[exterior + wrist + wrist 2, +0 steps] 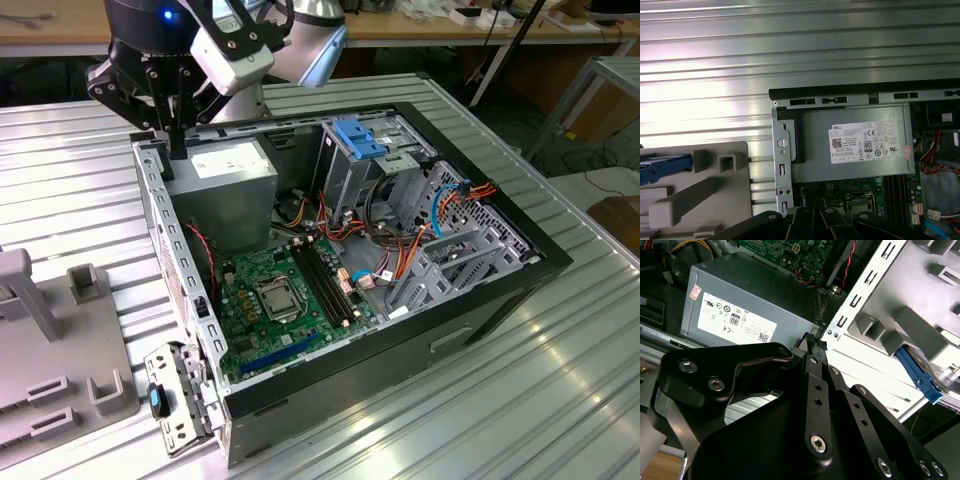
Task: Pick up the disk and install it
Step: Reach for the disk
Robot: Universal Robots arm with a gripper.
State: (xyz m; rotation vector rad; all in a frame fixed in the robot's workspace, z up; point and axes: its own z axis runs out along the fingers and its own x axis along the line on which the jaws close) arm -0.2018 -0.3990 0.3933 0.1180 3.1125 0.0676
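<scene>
The disk (914, 371) rests in a slot of the grey plastic fixture (900, 327) beside the computer case; its bright blue rail and a sliver of grey metal show. In the first wrist view the disk's blue rail (664, 167) pokes out at the fixture's (715, 190) edge. My gripper (178, 150) hangs over the case's rear corner, by the power supply (235, 185), at the exterior view's left. In both wrist views its black fingers (812, 360) lie together, shut, with nothing held. The gripper (812, 210) is well apart from the disk.
The open computer case (160, 230) lies on a ribbed metal table (480, 400). Inside are a green motherboard (285, 300), loose cables and a grey drive cage topped by a fixed blue bracket (360, 138). The grey fixture (60, 380) stands at the exterior view's left.
</scene>
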